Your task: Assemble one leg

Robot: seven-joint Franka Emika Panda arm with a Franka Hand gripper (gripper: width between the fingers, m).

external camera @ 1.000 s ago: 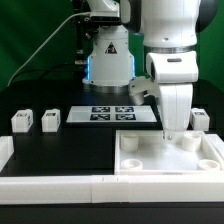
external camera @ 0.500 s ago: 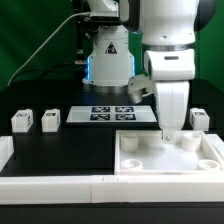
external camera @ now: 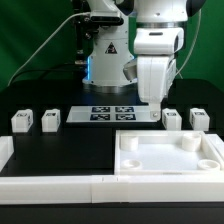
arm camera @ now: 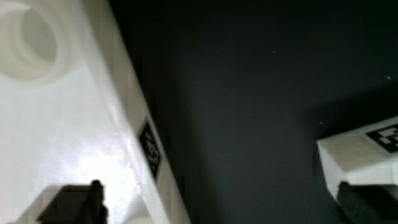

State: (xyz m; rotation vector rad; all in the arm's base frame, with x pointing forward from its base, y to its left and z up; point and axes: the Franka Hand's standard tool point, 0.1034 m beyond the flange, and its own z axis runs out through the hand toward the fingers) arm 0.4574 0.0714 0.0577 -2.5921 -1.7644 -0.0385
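Four small white legs stand on the black table. Two are at the exterior view's left [external camera: 22,121] [external camera: 50,119] and two at its right [external camera: 172,118] [external camera: 199,118], behind the tabletop. The large white tabletop [external camera: 165,160] lies at the front right. My gripper [external camera: 150,100] hangs raised above the table, just behind the tabletop's far edge. In the wrist view my gripper [arm camera: 217,205] is open and empty, its dark fingertips [arm camera: 71,205] wide apart. Below it are the tabletop [arm camera: 54,130] with a corner hole [arm camera: 36,40], and one leg [arm camera: 365,150] with its marker.
The marker board [external camera: 113,113] lies flat at the middle back, in front of the robot base [external camera: 108,60]. A low white wall [external camera: 60,185] runs along the table's front, with a white block [external camera: 5,150] at the left edge.
My gripper has risen from the tabletop's far edge and shifted a little to the exterior view's left. The leg it hid at the right now shows.
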